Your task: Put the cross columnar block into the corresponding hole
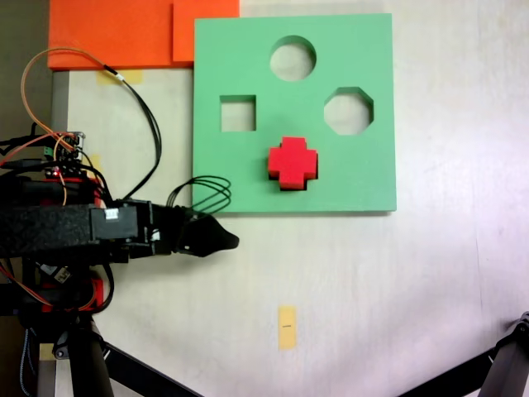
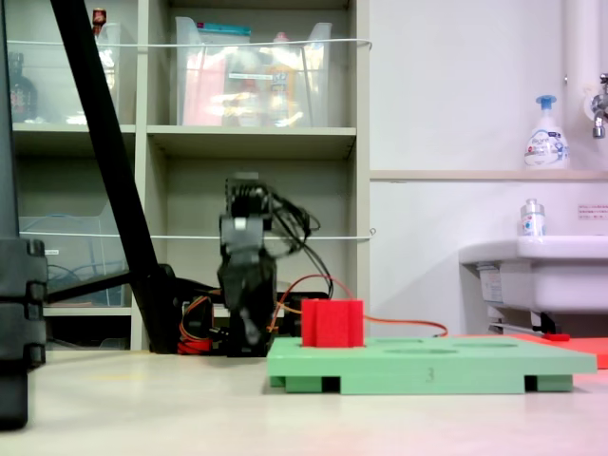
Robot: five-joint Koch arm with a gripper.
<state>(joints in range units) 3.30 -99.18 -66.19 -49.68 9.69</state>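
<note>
The red cross columnar block (image 1: 292, 160) stands upright in the green foam board (image 1: 355, 178), at its plus-shaped hole, which the block covers almost fully. From the side, the block (image 2: 332, 323) rises well above the board (image 2: 427, 366). My black gripper (image 1: 225, 240) hovers over the table just off the board's lower left corner, pointing right, a short way from the block. Its jaws taper to one tip with no gap and hold nothing. The gripper (image 2: 249, 318) is seen head-on behind the board's left end.
The board also has a round cutout (image 1: 293, 58), a square one (image 1: 238, 113) and an octagonal one (image 1: 349, 110). Orange foam sheets (image 1: 124, 33) lie at the top left. Loose wires (image 1: 149, 116) loop near the arm's base. A yellow tape mark (image 1: 287, 327) is on the table.
</note>
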